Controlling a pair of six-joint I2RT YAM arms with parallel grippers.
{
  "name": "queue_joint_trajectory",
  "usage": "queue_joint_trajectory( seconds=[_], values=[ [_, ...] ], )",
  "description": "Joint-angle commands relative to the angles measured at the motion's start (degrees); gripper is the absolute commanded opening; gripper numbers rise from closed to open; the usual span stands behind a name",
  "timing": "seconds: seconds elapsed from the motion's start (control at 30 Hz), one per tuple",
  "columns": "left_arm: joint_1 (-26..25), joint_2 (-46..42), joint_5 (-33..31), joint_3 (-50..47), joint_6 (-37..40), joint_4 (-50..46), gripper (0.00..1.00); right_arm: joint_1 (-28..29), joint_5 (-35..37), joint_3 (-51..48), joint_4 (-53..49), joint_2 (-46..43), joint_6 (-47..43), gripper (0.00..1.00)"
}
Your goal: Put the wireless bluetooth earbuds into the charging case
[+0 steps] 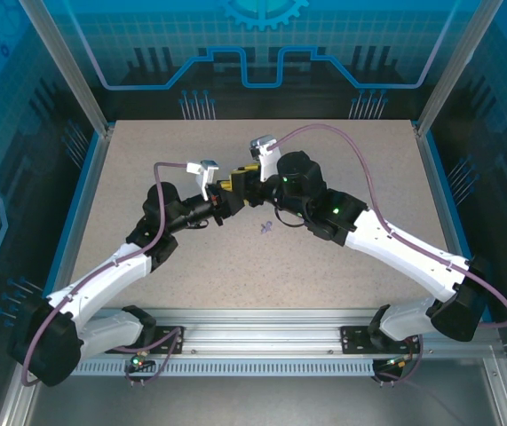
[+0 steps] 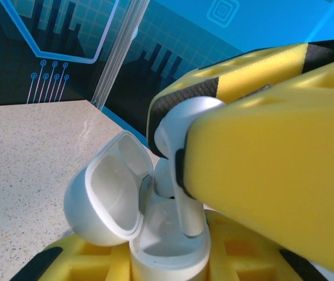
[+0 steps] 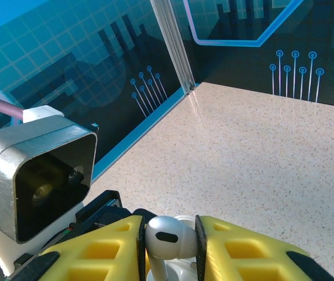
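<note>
Your right pincer pinches the earbud — likely light, slick (hold its head); left pincer clamps the case.

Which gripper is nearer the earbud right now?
Right. The right gripper clamps the earbud by its head; the left gripper is just below it, holding the open charging case that the stem dips into.

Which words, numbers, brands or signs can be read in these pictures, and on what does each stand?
No text can be read.
Grey camera housing: small label on its left side, print too small to read.
Blue wall panels: gear and circuit drawings, no letters.
No marking visible on charging case or earbud.
</note>
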Motion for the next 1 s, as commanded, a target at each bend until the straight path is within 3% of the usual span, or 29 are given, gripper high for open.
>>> queue_joint_trajectory(
  seconds=[0.0, 0.97],
  values=[
    [-0.5, -2.2, -0.6, 2.1, 2.0, 4.0, 0.11, 0.9, 0.2, 0.8, -1.0, -0.8, -0.3, 0.31],
    [-0.5, -2.6, 0.0, 2.7, 5.3, -1.1, 0.11, 1.1, 2.0, 0.5, -1.1, -2.5, -0.7, 0.39]
  ],
)
